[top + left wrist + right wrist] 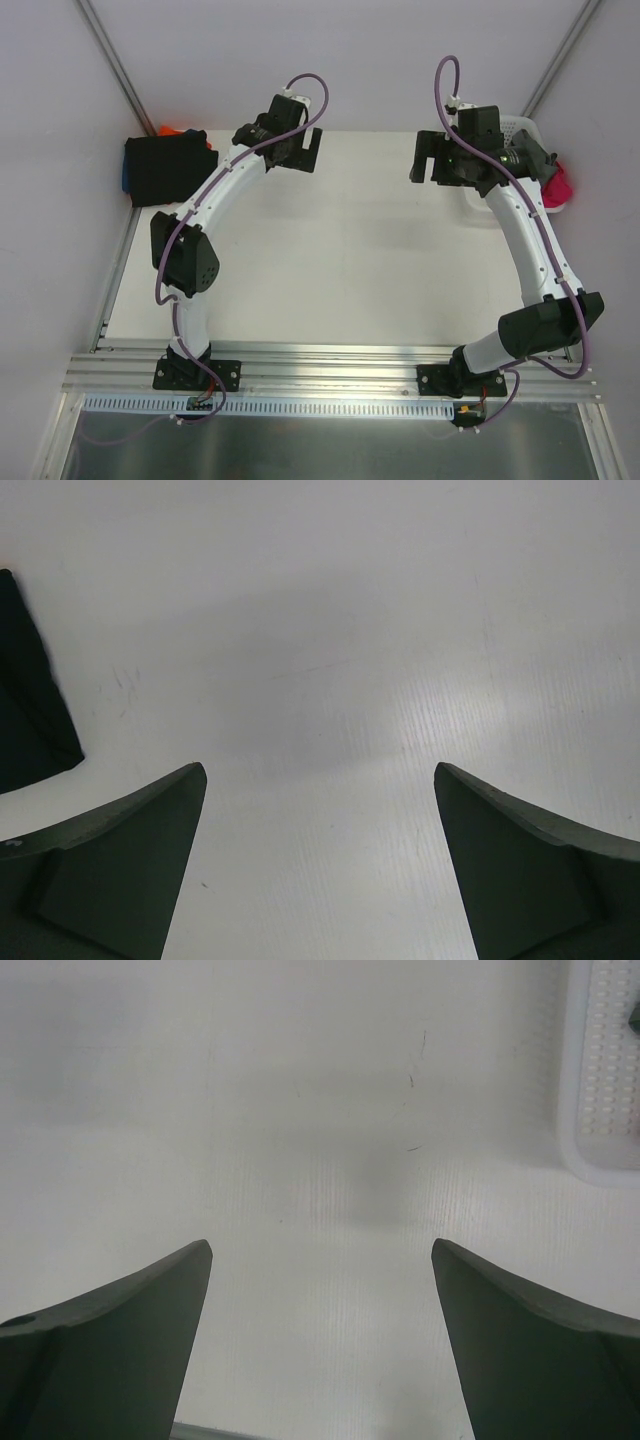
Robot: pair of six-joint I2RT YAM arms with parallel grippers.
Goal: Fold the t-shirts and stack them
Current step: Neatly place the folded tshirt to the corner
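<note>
Pincers spread wide, nothing held: left gripper (296, 157), right gripper (430, 165).
Top view alone shows the whole black t-shirt (165, 170), folded flat, orange t-shirt (172, 130) peeking behind, left of the left gripper and well apart from the right; left wrist view catches only its dark corner.

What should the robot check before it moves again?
1. Left pincer open and empty: ok.
2. Right pincer open and empty: ok.
3. Black shirt folded on top of the pile: ok.
4. Orange shirt and blue shirt under it folded neatly: cannot tell.
5. Everything stacked: not ok, a red cloth sits bunched at the basket.
6. Room on the table for folding: ok.
</note>
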